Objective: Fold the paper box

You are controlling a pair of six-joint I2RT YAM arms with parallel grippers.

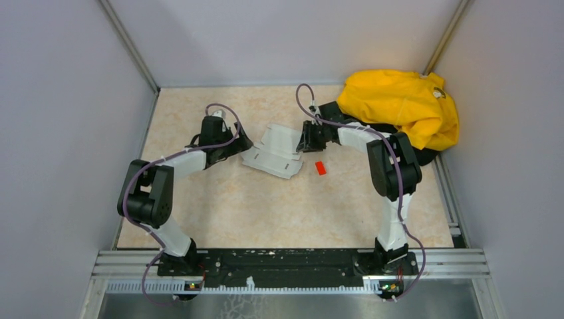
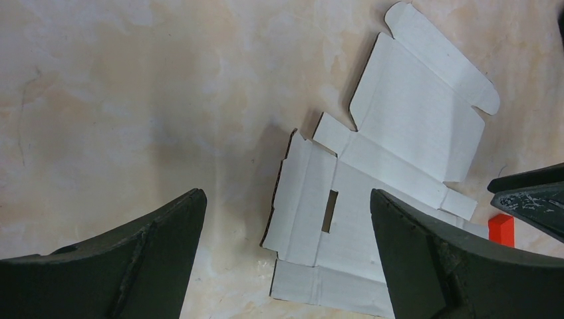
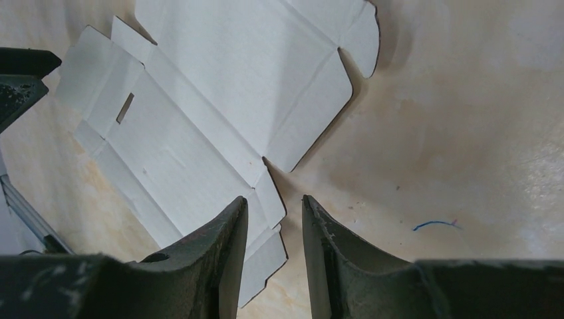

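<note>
The paper box (image 1: 276,151) lies flat, all folds outstanding. Left gripper (image 2: 286,194) spread wide above it. Right gripper (image 3: 274,199) narrowed at its edge, visibly pinching nothing.

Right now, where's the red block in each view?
Top external: block mid-table, just right of the box.
Left wrist: block at the right edge, right of the box.
Right wrist: not in it.
Shared landmark: the box, in all three; its slot shows in both wrist views.
</note>
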